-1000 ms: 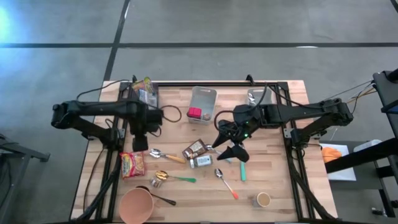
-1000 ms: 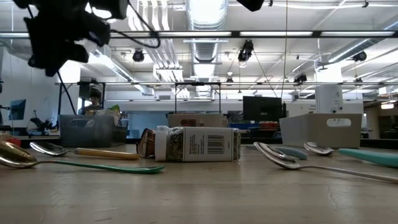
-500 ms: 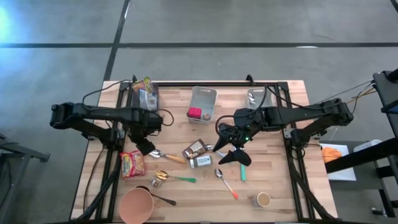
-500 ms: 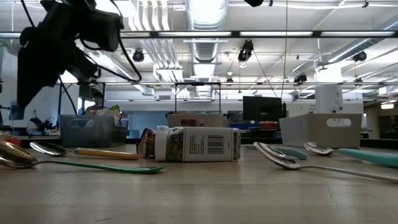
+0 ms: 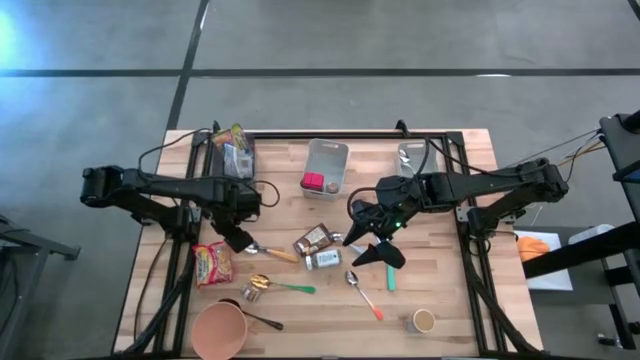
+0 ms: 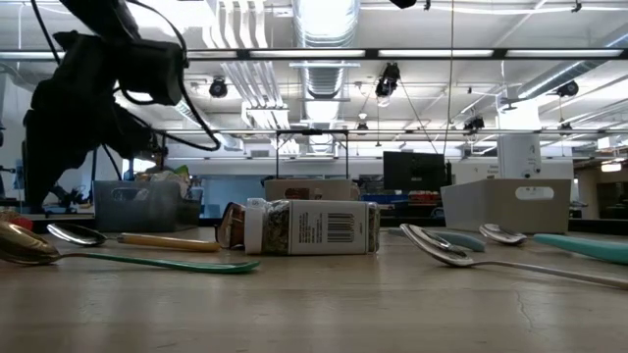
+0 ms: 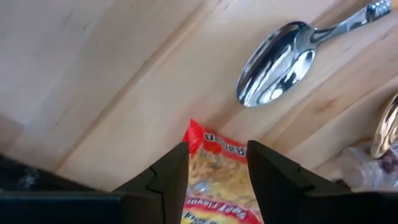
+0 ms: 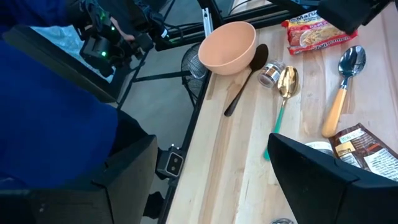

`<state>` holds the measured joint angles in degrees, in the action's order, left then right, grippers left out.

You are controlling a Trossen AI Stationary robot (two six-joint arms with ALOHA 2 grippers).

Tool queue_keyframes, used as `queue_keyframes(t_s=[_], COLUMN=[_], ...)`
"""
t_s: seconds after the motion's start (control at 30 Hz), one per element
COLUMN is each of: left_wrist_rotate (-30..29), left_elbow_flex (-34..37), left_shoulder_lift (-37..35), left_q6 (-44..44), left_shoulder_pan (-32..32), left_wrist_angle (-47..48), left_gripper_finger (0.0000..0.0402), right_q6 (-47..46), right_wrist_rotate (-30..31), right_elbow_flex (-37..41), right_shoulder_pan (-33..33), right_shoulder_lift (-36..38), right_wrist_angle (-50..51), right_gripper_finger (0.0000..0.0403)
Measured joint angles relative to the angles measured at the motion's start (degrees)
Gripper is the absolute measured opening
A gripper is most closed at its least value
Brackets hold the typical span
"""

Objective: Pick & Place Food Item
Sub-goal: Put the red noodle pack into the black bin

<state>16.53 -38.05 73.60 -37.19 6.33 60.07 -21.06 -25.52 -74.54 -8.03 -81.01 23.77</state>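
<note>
My left tool point(image 7: 211, 163) hung low over the tabletop point(image 5: 440, 290), fingers point(image 7: 168, 174) spread, with the top edge of the red noodle packet point(image 7: 214, 171) showing in the gap between them. I could not tell whether the fingers touched it. From above, that tool point(image 5: 236, 240) sat just beside the packet point(image 5: 213, 264), which lay flat near the left edge of the tabletop. A steel spoon point(image 7: 277, 62) with a wooden handle lay close by, its bowl near the packet's corner.

My right tool point(image 5: 372, 250) hovered over the middle of the tabletop, fingers spread and holding nothing. Just beside it lay a brown packet point(image 5: 314, 238) and a small jar point(image 5: 323, 260) on its side. From that wrist I saw the pink bowl point(image 8: 227, 47) at the tabletop's edge, a black spoon point(image 8: 244, 82) next to it, and a gold spoon point(image 8: 285, 87) with a green handle.

Farther back stood a clear bin point(image 5: 325, 168) with something pink inside, and a second bin point(image 5: 231, 150) with snack bags near the left rear corner. A teal-handled utensil point(image 5: 390, 275), a spoon with an orange handle point(image 5: 364, 296) and a small cup point(image 5: 424, 320) lay on the near right part.
</note>
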Motion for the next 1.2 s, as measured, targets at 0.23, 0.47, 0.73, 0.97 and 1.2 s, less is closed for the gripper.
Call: queue_keyframes(t_s=[0.23,0.47,0.73,0.97,1.2], left_wrist_rotate=[-1.31,-1.95,-1.94,-0.54,1.09], left_elbow_flex=[1.94,2.74,2.87,4.98,6.62], left_shoulder_lift=[0.0,0.0,0.07,0.11,0.11], left_q6=[1.21,4.71,5.9,5.74,5.66], left_shoulder_pan=[-0.02,-0.01,-0.31,-0.39,-0.46], left_wrist_angle=[-1.79,-2.39,-2.51,-4.12,-5.18], left_gripper_finger=[0.0164,0.0164,0.0164,0.0164,0.0164], right_q6=[0.26,0.26,0.26,0.26,0.26], right_wrist_rotate=[0.02,0.09,0.11,0.1,0.09], right_elbow_flex=[0.0,0.0,0.0,0.0,0.0], right_shoulder_pan=[0.0,0.0,0.0,0.0,0.02], right_shoulder_lift=[0.0,0.0,0.0,0.01,0.0], right_wrist_angle=[0.0,0.01,0.0,0.0,0.02], right_gripper_finger=[0.0302,0.0302,0.0302,0.0302,0.0302])
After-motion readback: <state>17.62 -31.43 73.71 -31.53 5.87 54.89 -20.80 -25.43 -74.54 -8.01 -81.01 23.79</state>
